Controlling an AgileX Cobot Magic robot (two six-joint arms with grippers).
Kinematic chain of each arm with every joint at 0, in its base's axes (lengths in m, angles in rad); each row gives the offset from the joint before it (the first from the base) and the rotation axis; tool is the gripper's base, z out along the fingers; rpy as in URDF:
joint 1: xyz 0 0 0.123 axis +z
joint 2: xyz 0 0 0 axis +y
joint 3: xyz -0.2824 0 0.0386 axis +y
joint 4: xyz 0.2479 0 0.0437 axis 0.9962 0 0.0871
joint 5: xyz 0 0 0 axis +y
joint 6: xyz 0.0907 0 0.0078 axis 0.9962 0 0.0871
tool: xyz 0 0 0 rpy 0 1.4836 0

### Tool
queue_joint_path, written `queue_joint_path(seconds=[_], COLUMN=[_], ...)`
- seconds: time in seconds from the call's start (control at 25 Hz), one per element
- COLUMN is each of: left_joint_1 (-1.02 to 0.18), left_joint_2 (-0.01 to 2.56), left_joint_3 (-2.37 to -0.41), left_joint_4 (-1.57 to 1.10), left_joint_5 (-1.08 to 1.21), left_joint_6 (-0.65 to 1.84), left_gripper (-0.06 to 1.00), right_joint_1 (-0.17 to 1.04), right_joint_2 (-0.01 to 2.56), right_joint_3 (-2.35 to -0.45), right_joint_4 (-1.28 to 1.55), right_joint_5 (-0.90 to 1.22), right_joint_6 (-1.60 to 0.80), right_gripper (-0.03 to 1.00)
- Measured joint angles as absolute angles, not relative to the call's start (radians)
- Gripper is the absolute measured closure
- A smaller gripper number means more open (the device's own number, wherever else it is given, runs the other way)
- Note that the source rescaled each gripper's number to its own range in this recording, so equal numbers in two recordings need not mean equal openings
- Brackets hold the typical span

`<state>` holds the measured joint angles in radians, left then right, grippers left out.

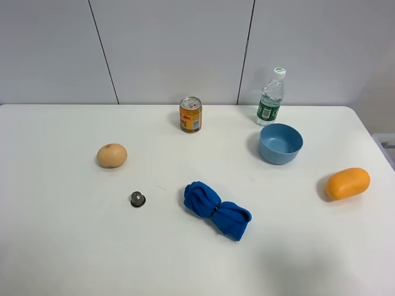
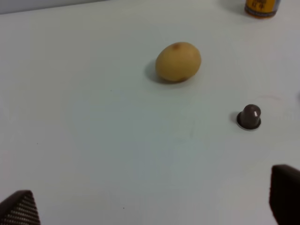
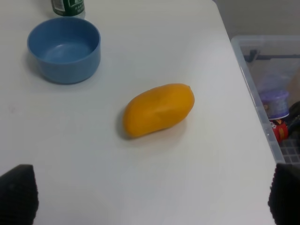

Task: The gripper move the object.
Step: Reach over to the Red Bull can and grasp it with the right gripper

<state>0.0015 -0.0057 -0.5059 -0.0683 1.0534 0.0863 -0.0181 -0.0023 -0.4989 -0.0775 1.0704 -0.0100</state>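
Note:
The yellow-orange drink can [image 1: 191,114] with a silver top stands upright at the back middle of the white table. Its lower edge also shows in the left wrist view [image 2: 262,7]. Neither arm shows in the exterior high view. My left gripper [image 2: 152,201] is open and empty, its fingertips [image 2: 18,208] wide apart above bare table, well short of the can. My right gripper [image 3: 151,196] is open and empty, above the table near the orange fruit [image 3: 158,109], far from the can.
A tan potato [image 1: 112,155] and a small dark cap [image 1: 137,198] lie at the left. A blue cloth [image 1: 216,210] lies mid-table. A blue bowl [image 1: 281,143], a clear bottle [image 1: 271,98] and the orange fruit [image 1: 348,183] are on the right. A plastic bin [image 3: 262,61] stands beyond the right table edge.

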Motion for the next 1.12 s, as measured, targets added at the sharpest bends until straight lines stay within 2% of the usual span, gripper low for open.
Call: queue_joint_path(seconds=[1.12], left_joint_1=[0.002], left_joint_2=[-0.006], left_joint_3=[-0.506], left_joint_4=[-0.068], left_joint_5=[1.053], left_joint_6=[0.086], left_gripper=[-0.06], right_joint_1=[-0.018], right_joint_2=[-0.002], right_joint_3=[-0.499], right_joint_4=[-0.078], right_joint_5=[1.070], right_joint_6=[-0.010], right_gripper=[-0.03])
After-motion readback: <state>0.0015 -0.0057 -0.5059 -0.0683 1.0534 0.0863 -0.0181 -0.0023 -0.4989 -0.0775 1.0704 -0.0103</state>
